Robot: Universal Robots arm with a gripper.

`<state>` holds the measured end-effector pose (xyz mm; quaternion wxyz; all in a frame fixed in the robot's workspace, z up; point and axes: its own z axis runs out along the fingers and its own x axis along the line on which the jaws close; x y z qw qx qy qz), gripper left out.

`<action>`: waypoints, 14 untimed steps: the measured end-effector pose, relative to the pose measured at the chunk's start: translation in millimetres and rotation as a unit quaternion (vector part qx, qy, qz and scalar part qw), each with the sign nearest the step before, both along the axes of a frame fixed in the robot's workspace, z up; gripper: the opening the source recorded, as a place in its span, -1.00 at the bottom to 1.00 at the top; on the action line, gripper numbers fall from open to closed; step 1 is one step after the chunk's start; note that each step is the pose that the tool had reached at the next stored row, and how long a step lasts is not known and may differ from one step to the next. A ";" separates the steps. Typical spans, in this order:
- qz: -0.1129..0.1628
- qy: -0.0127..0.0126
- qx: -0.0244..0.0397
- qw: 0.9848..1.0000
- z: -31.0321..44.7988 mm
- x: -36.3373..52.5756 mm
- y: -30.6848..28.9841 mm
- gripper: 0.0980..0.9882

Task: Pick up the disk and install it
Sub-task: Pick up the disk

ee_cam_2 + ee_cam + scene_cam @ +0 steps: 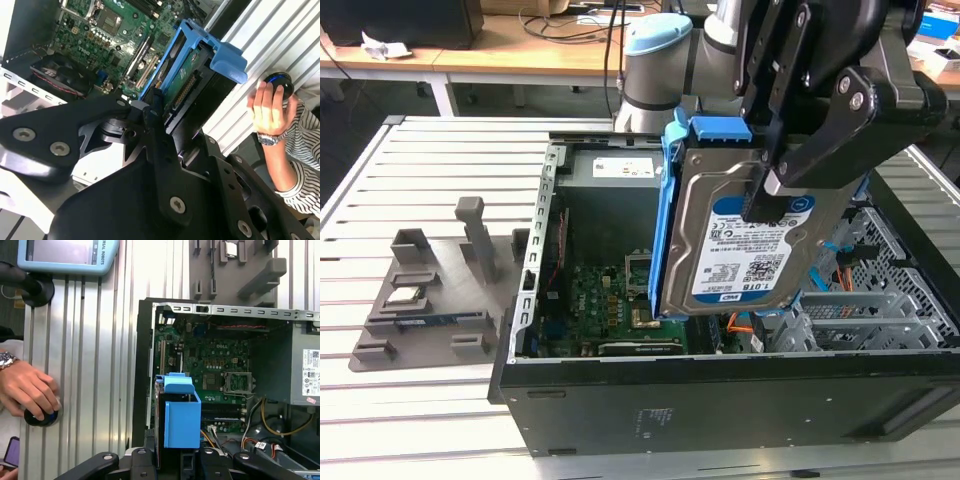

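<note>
The disk, a silver hard drive with a white-and-blue label in blue bracket rails, hangs upright above the open computer case. My gripper is shut on it from above, one black finger crossing the label side. In the second wrist view the disk sticks out past the black fingers, over the green motherboard. In the first wrist view the blue bracket of the disk stands over the case's near side, with the gripper below it.
A grey fixture tray with a small silver chip lies on the slatted table at the exterior view's left. Cables and a drive cage fill the case's right. A person's hand rests on a round knob beside a teach pendant.
</note>
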<state>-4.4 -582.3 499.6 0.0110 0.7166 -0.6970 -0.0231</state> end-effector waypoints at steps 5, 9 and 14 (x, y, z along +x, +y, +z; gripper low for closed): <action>0.000 0.000 -0.001 1.000 -0.3 16.2 -0.1 -0.44; 0.000 0.001 -0.003 1.000 -0.3 33.3 0.0 -0.44; 0.000 0.001 -0.005 1.000 -0.5 49.9 -0.1 -0.44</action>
